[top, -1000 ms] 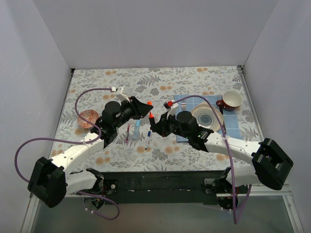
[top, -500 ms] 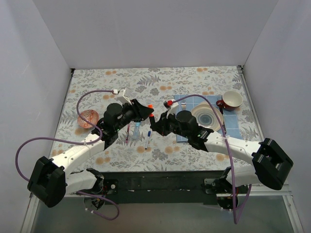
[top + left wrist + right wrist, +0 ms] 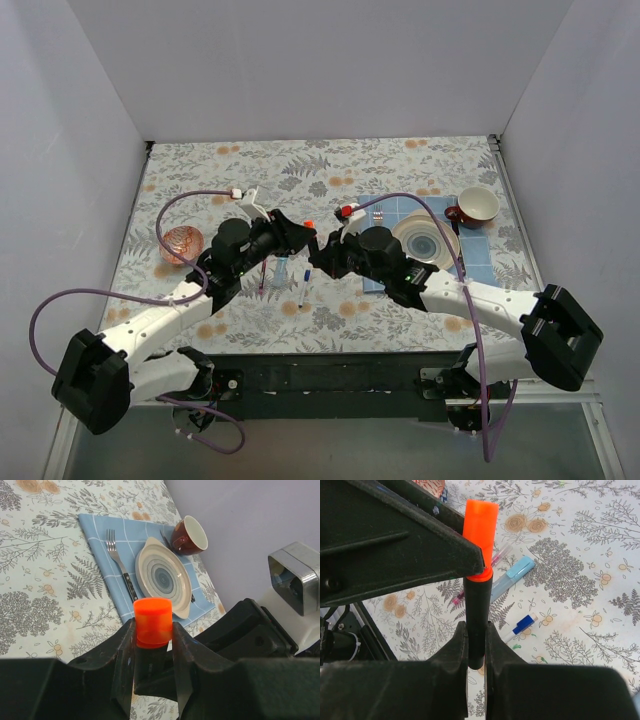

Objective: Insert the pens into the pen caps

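Four pens in all: one thick black marker (image 3: 476, 605) held upright in the air, and three lying side by side on the flowered table (image 3: 380, 160) just on the near side of the grippers. Of those three, a thin maroon pen (image 3: 263, 275) is on the left, a light-blue marker (image 3: 281, 268) in the middle, and a thin white pen (image 3: 303, 288) with a dark blue section on the right. One cap shows on its own, the orange cap (image 3: 480, 532); whether the three lying pens are capped is hard to tell from here. Off to the right, one blue cloth (image 3: 95, 527) carries one plate (image 3: 163, 575) and one fork (image 3: 120, 565), with one red cup (image 3: 190, 535) at its far right corner. One small patterned bowl (image 3: 181, 241) sits at the left.

The left gripper (image 3: 153, 632) has its jaws drawn partway in, clamped on the sides of the orange cap. The right gripper (image 3: 476, 632) has its jaws nearly together, pinching the black marker low on its barrel. The cap sits on the marker's top end, rim against the barrel, above the middle of the table between the two arms
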Controlling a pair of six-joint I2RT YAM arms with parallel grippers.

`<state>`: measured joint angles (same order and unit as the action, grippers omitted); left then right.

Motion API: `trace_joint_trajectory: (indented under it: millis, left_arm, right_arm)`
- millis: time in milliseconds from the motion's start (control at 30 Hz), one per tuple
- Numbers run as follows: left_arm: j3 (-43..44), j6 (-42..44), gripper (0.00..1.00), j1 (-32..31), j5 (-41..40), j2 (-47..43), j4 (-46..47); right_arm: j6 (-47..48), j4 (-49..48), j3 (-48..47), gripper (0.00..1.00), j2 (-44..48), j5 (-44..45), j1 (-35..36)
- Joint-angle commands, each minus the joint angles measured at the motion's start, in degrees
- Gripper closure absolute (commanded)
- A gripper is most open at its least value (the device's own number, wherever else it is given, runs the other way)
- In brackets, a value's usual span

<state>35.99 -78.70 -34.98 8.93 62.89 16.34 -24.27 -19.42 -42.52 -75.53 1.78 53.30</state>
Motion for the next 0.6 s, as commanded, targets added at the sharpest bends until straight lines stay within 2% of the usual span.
trace_joint_trajectory:
  millis: [0,100,133,233,333,567]
  left_arm:
    - [-0.8,-0.8,0.62,-1.6,4.3,-3.5,-1.2]
    - [-1.4,-0.8,0.5,-1.6,4.9,-5.1,-1.0]
    - [-1.6,-0.4,0.43,-1.7,5.4,-6.3,-0.3]
    - [-2.1,-0.1,0.33,-1.6,5.7,-8.2,1.0]
    - [-2.1,1.0,0.3,-1.7,6.8,-9.2,1.2]
    - [0.4,3.5,0.31,-1.6,11.8,-9.9,-0.7]
  right_arm:
    - [2.1,-3.7,-3.9,0.99,-0.1,3.5,-0.5]
    - [3.1,-4.7,-3.0,0.99,1.2,2.1,-0.4]
    - [3.4,-5.1,-2.7,0.99,1.5,1.5,-0.5]
    - [3.8,-5.8,-1.4,0.99,3.3,0.7,-0.5]
    - [4.3,-6.6,0.2,0.99,5.6,-0.4,-0.5]
    - [3.9,-7.6,5.0,0.99,12.5,-4.2,-0.4]
